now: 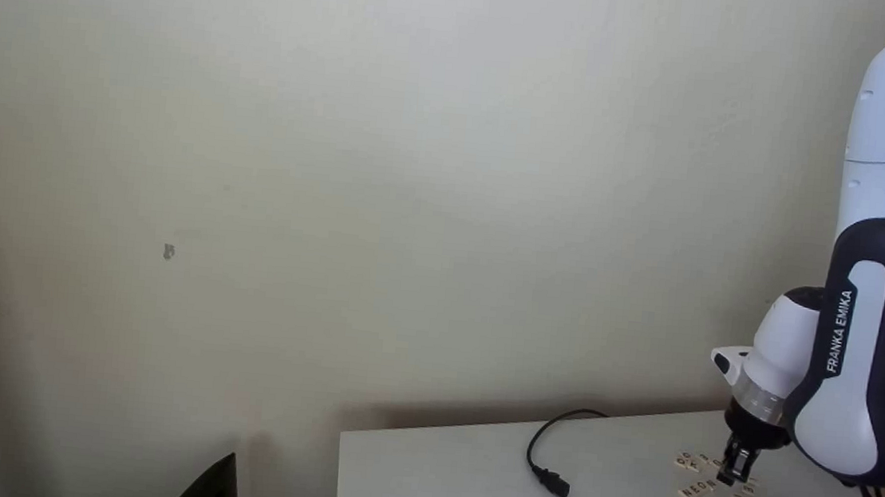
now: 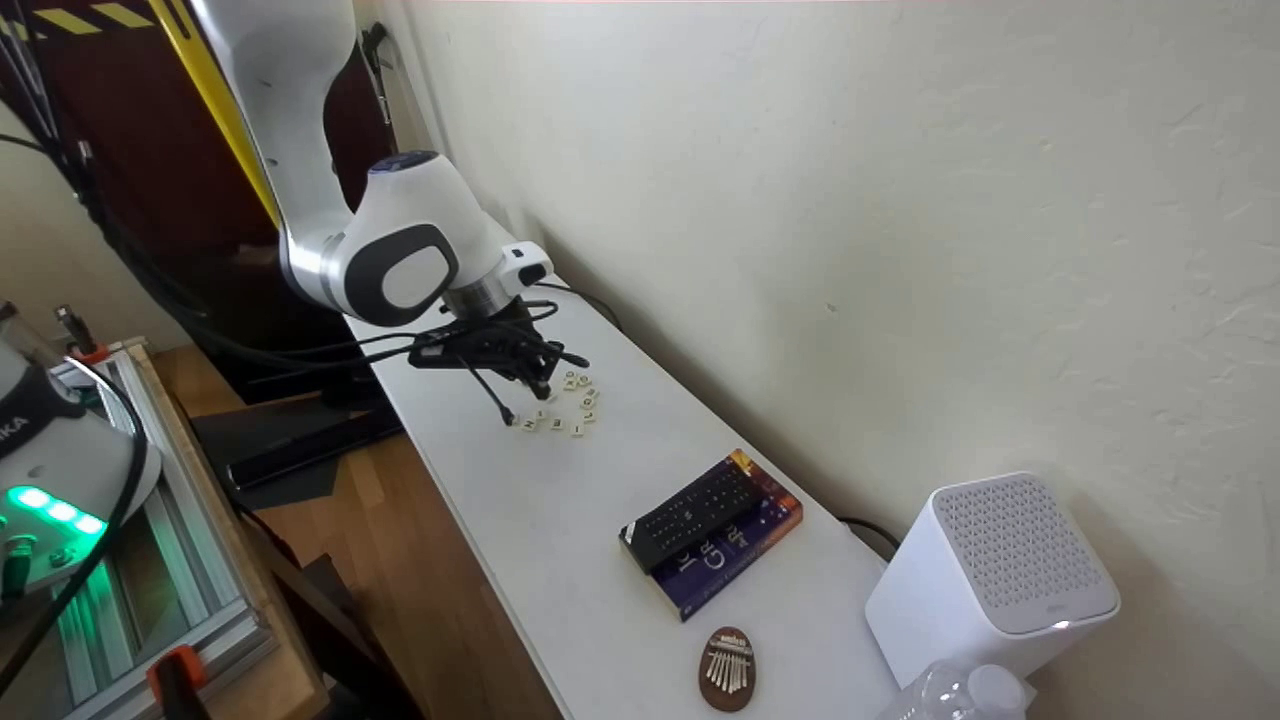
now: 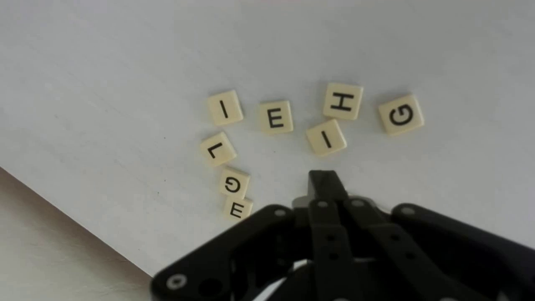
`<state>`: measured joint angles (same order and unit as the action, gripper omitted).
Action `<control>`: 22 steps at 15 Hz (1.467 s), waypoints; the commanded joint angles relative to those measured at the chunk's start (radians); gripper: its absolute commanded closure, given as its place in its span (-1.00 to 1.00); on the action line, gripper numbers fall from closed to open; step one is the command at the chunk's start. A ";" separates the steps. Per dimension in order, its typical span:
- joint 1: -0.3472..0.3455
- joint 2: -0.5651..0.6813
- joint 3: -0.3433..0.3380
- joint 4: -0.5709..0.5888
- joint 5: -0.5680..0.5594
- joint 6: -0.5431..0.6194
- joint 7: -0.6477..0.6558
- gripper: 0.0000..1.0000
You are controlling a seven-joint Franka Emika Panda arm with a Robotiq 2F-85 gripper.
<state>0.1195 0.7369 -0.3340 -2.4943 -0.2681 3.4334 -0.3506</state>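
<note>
The closed gripper [image 3: 328,184] is pointing down among letter tiles [image 3: 276,118]; in the wrist view, an I tile [image 3: 326,138] is lying just beyond its tips

Robotics lab by the look, Franka Emika arm [image 1: 863,341], green-lit robot base [image 2: 60,450], metal-railed bench [image 2: 270,625], orange clamp [image 2: 188,668]

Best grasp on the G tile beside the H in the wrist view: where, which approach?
I'd come straight down and pinch the G tile by its upper and lower edges, as the wrist view shows them. It lies flat on the table, so only its thin sides offer a grip; those two look free, while its left edge faces the H tile.
</note>
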 commanded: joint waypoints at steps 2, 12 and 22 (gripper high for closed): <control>-0.014 -0.052 0.017 -0.048 0.061 -0.027 0.035 1.00; -0.102 -0.025 0.084 -0.026 0.071 -0.045 0.085 1.00; -0.207 0.029 0.135 0.036 0.064 -0.060 0.089 1.00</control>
<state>-0.0508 0.7374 -0.2238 -2.4988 -0.2116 3.3982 -0.2683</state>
